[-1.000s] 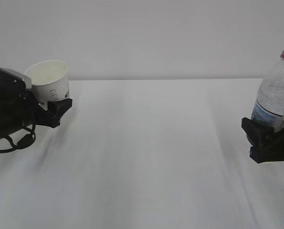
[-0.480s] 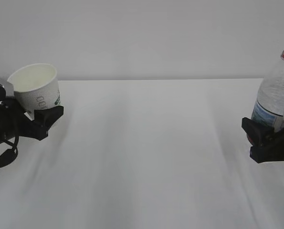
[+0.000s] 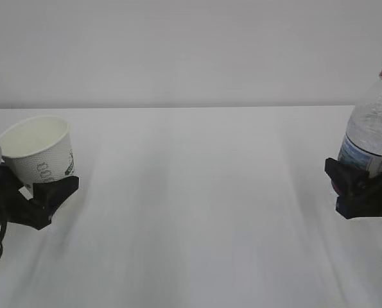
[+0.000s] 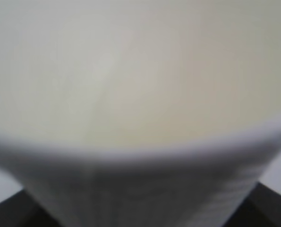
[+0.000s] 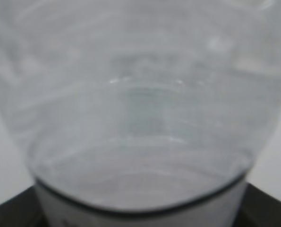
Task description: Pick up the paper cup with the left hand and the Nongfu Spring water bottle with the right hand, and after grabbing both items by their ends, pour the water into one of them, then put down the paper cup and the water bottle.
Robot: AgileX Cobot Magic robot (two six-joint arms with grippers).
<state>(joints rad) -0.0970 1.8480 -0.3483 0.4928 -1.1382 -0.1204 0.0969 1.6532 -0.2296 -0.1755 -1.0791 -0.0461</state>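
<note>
Exterior view shows the two arms far apart at opposite edges of the white tabletop, each with its object in hand. The left claw is closed on the lower part of the paper cup, which sits above the dark jaws, tilted with its open mouth leaning away from the middle of the scene and up; it looks low, near the tabletop, though whether its base touches cannot be told. The left wrist view is filled by the cup's blurred pale inside and rolled rim, with dark jaw tips at both lower corners, which agrees with a grip round its base. The right claw is clamped on the Nongfu Spring water bottle at its labelled lower body; the bottle stands upright above the jaws, uncapped, with its red neck ring at the top. The right wrist view shows ribbed clear plastic close up and jaw tips at the lower corners; how much water is inside cannot be read. With cup and bottle well apart and neither posed for pouring, the step in hand looks like bringing the just-grasped cup into place for pouring. The next move would call for bringing the cup and bottle together, both still held, to pour the water.
</note>
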